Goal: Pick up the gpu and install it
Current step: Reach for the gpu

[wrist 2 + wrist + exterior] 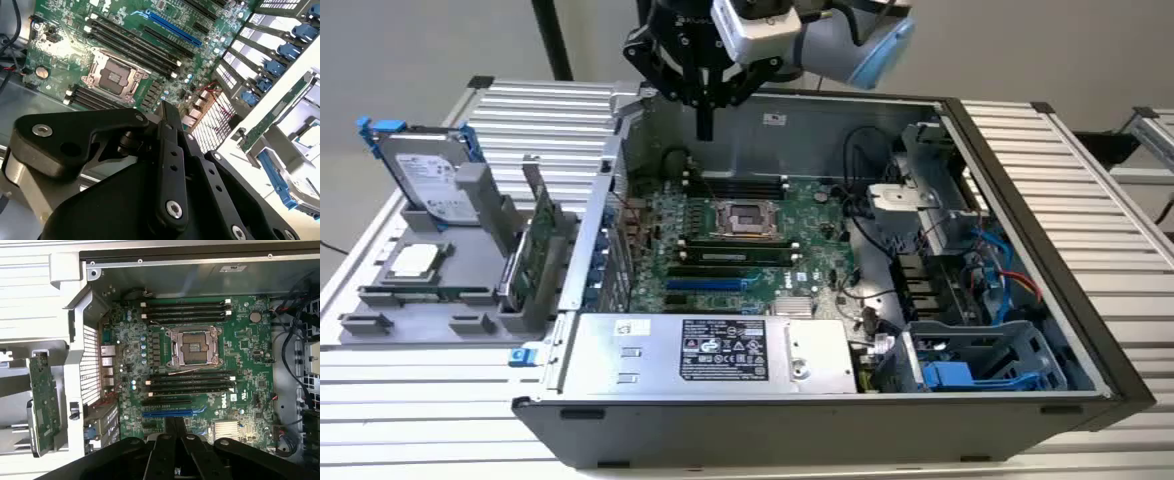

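Observation:
The gpu (538, 250) stands on edge in a grey holder outside the open computer case, at the exterior view's left. Its green board face shows in the first wrist view (44, 405), and its edge shows in the second wrist view (272, 117). My gripper (704, 118) hangs above the back of the case over the motherboard (734, 250), to the right of the gpu and apart from it. Its black fingers are shut with nothing between them, as both wrist views show (175, 422) (167, 109). A blue expansion slot (172, 413) lies on the board below the gripper.
A silver hard drive in a blue frame (434, 175) stands in the grey holder (400, 325), with a processor chip (414, 262) lying flat near it. The case (1014, 130) holds a power supply (720, 350), cables (987, 270) and a drive cage (981, 360).

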Robot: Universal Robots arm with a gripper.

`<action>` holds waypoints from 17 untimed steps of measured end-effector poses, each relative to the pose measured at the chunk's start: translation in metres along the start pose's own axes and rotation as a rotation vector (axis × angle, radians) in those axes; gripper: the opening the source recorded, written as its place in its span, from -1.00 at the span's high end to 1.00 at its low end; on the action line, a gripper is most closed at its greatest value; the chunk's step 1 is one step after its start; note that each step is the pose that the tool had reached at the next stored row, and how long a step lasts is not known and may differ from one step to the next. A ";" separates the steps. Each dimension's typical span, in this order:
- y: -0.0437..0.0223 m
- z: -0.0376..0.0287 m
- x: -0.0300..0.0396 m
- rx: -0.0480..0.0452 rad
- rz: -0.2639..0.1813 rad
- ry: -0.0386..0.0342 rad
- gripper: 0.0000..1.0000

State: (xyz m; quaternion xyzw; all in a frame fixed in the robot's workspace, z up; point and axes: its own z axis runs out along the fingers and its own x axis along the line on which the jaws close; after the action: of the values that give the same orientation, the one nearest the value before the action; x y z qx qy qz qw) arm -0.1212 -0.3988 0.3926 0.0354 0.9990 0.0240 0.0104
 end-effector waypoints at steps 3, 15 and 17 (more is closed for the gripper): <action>0.0000 0.0000 0.0000 0.0000 0.000 0.0000 1.00; -0.0003 -0.0002 0.0050 0.0001 0.000 0.0000 1.00; -0.0005 -0.0002 0.0069 0.0000 0.000 0.0000 1.00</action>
State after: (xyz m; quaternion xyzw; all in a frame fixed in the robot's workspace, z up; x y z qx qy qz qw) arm -0.1282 -0.3988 0.3926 0.0354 0.9990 0.0240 0.0104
